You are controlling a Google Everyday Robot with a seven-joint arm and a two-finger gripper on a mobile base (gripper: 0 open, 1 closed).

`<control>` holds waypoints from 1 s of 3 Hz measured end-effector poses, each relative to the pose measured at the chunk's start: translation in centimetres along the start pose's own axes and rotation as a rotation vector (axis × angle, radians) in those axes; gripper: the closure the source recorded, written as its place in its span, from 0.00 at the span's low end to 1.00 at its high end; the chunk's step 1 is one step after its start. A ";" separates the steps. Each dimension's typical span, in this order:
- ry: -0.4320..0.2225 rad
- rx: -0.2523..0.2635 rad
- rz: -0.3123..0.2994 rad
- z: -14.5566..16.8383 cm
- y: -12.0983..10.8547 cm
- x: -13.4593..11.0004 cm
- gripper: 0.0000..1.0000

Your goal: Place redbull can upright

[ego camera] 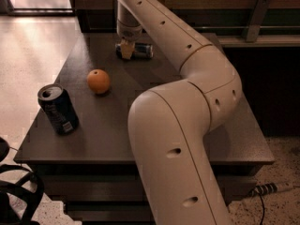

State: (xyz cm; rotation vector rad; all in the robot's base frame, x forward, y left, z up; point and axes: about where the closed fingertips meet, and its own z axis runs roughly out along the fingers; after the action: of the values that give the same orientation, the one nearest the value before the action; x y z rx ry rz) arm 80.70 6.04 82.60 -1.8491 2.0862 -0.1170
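Observation:
The redbull can [143, 51] lies on its side at the far edge of the dark table [108, 130], blue and silver, its length running left to right. My gripper [126, 49] points straight down at the can's left end and hides the part just right of that end. It is at table height, touching or right beside the can. The arm reaches to it from the near right across the table.
An orange [98, 81] sits left of centre. A wider dark navy can [58, 109] stands upright near the front left corner. My bulky arm elbow [187, 125] covers the table's right half. A ledge [253, 39] runs behind; a power strip [272, 189] lies on the floor at right.

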 end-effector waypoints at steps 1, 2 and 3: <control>-0.051 -0.014 -0.037 -1.2 0.2 -0.1 1.00; -0.132 -0.018 -0.063 -5.6 1.0 1.2 1.00; -0.245 -0.016 -0.088 -9.6 1.4 2.4 1.00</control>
State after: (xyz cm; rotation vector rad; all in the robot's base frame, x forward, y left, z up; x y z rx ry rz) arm 76.16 2.31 90.74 -1.8607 1.8463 0.1013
